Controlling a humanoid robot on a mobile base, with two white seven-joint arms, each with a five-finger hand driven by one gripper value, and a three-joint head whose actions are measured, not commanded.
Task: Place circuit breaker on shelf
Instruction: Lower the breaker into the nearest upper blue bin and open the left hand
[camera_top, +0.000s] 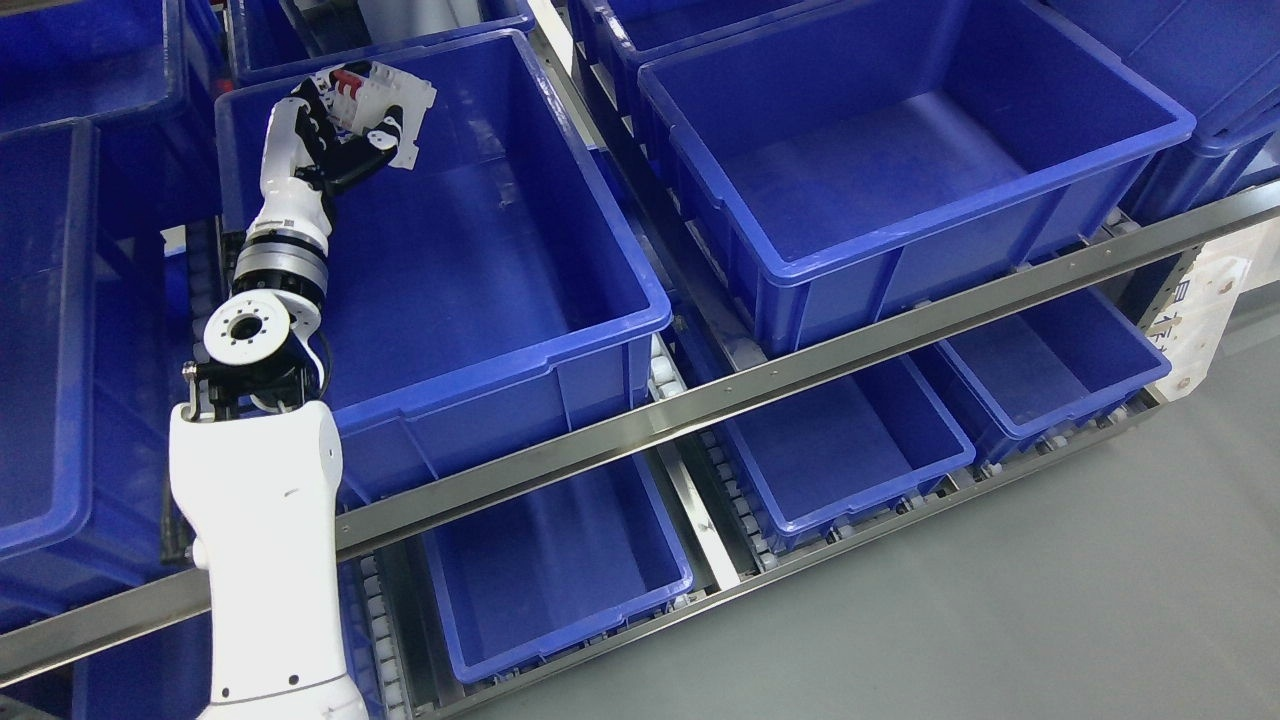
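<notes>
A white circuit breaker (385, 105) with red switches is held in my left hand (345, 125), whose black fingers are curled around it. The hand hangs over the far left corner of a large blue bin (560, 340) on the upper shelf level. My white left arm rises from the bottom left of the picture up to that bin. The breaker is above the bin's floor, apart from it. My right arm does not show.
A second large blue bin (1000, 200) stands to the right on the same level. More blue bins (850, 470) sit on the lower level behind a steel rail (800, 365). Another blue bin (40, 330) is at the left. Grey floor lies at the lower right.
</notes>
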